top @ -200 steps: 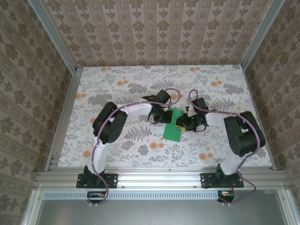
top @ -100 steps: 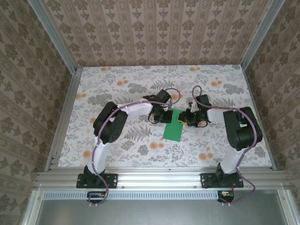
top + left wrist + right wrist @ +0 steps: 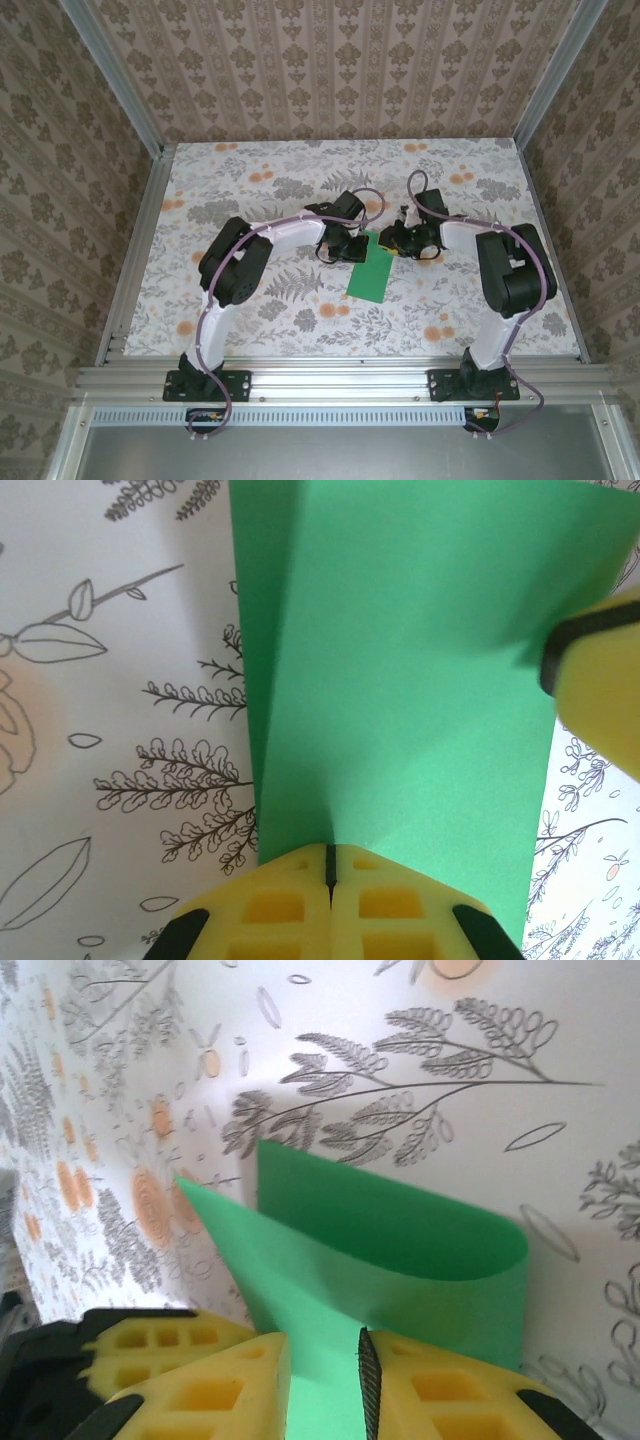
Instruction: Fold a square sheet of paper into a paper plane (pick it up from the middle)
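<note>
The square sheet of paper [image 3: 368, 278] is bright green and lies on the floral table between both arms. My left gripper [image 3: 350, 248] is shut on its far left edge; in the left wrist view the jaws [image 3: 328, 850] meet on the paper [image 3: 400, 680], which rises to a crease there. My right gripper [image 3: 386, 240] sits at the sheet's far right corner. Its jaws [image 3: 322, 1348] stand apart, with the paper [image 3: 400, 1230] running through the gap and curling over in a loop beyond them. One right finger [image 3: 600, 670] shows on the paper's edge.
The patterned tabletop [image 3: 250, 190] stretches all round the sheet. Wallpapered walls with metal posts [image 3: 140, 130] close in the back and sides, and an aluminium rail [image 3: 330, 378] runs along the near edge by the arm bases.
My right gripper has moved away from me and slightly left along the sheet's right side, curling that side over. The left gripper has stayed put, shut on the paper.
</note>
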Robot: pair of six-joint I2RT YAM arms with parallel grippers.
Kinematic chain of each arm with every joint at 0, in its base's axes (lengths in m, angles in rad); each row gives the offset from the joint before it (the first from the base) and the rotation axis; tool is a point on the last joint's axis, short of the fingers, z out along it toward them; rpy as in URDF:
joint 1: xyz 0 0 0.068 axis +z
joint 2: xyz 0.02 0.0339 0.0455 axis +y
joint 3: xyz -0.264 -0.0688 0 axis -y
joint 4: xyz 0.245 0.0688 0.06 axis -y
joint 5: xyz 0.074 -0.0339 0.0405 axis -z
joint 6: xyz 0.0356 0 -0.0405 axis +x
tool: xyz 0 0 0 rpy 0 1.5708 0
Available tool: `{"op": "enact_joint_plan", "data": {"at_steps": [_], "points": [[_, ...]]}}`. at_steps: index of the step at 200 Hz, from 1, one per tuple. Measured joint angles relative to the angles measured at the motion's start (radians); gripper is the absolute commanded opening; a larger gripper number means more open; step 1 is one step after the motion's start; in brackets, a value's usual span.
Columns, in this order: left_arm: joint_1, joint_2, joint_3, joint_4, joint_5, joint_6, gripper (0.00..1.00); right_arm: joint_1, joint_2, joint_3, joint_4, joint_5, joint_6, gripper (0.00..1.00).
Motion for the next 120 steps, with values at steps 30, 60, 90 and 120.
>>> {"op": "enact_joint_plan", "data": {"at_steps": [30, 60, 90, 120], "points": [[0.0, 0.0, 0.0, 0.001, 0.001, 0.0, 0.0, -0.005, 0.032, 0.01, -0.014, 0.01, -0.001, 0.27], [0.0, 0.0, 0.0, 0.001, 0.001, 0.001, 0.0, -0.007, 0.035, 0.034, -0.044, 0.014, -0.006, 0.27], [0.0, 0.0, 0.0, 0.0, 0.001, 0.003, 0.0, -0.019, 0.027, 0.064, -0.062, 0.014, -0.018, 0.27], [0.0, 0.0, 0.0, 0.0, 0.001, 0.003, 0.0, -0.045, 0.035, 0.077, -0.051, 0.013, -0.019, 0.27]]}}
